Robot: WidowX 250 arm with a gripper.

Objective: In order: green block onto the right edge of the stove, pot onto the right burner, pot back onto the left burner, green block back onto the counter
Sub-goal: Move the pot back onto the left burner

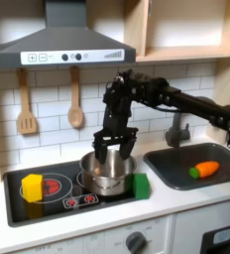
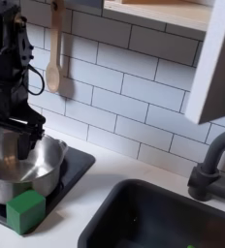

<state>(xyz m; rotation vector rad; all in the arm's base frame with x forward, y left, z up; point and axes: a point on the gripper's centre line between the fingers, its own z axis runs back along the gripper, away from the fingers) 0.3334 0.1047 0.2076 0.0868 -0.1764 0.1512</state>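
Yellow block (image 1: 32,186) on stove (image 1: 57,203) left burner; carrot (image 1: 203,170) in sink. Shiny pot (image 1: 107,173) on right burner, green block (image 1: 141,185) just beside. Gripper (image 1: 114,151) over pot rim, fingers spread, possibly touching.

You see pot (image 1: 107,173) under gripper (image 1: 113,151); block (image 1: 141,186) at first exterior view's right of it, on stove (image 1: 57,197).
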